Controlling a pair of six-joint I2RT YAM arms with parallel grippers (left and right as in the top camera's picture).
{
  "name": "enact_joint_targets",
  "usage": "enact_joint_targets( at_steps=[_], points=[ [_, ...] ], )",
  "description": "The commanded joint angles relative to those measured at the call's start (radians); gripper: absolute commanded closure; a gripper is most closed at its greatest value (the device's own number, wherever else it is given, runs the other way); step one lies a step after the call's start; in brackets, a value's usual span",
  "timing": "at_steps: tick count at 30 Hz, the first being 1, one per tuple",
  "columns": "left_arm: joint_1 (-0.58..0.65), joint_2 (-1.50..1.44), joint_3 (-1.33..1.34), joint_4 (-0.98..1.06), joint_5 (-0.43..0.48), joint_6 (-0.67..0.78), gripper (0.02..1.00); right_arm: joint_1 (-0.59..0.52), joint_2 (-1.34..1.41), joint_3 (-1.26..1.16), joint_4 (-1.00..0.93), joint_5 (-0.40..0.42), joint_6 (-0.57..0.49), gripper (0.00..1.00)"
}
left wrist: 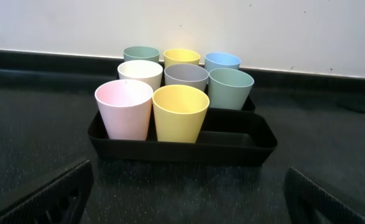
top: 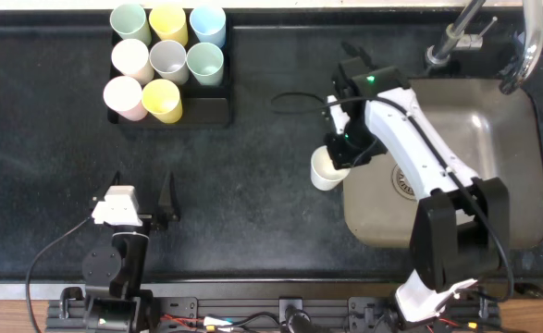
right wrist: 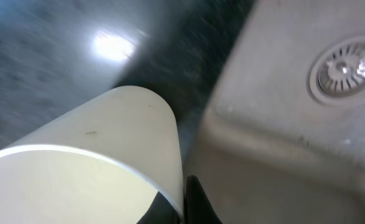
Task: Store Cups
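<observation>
The cream plastic cup was in the right gripper, fingers closed on it, w/ the cup's mouth tipped toward the counter side. It hung at the left rim of the stainless steel sink, partly over that edge and partly over the dark speckled countertop. Couldn't tell if it touched either. The round metal drain lay further into the basin, and a chrome faucet stood at the sink's back rim.

The black plastic tray sat well apart, at the counter's back left against the wall. It held eight pastel plastic cups: three in the back row, three in the mid row, and pink + yellow in the front row. The tray floor beside the yellow one was bare. A wide stretch of counter lay open btwn the sink edge and the tray.

The left gripper was in front of the tray, near the counter's front edge, fingers spread wide w/ nothing in them.
</observation>
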Motion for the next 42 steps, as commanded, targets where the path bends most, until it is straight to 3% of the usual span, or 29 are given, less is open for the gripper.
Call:
enact_joint_targets(
  at_steps=[1, 9, 21, 42],
  points=[
    [0.004, -0.011, -0.001, -0.003, 0.017, 0.018, 0.02, 0.027, -0.027, 0.174, 0.007, -0.037, 0.039, 0.958],
    [0.004, -0.011, -0.001, -0.003, 0.017, 0.018, 0.018, 0.072, -0.023, 0.462, 0.081, -0.051, 0.117, 0.961],
    [0.004, -0.011, -0.001, -0.003, 0.017, 0.018, 0.018, 0.193, 0.085, 0.479, 0.369, -0.249, 0.262, 0.956],
    [0.004, -0.011, -0.001, -0.003, 0.017, 0.018, 0.018, 0.259, 0.256, 0.479, 0.389, -0.24, 0.346, 0.958]
  ],
)
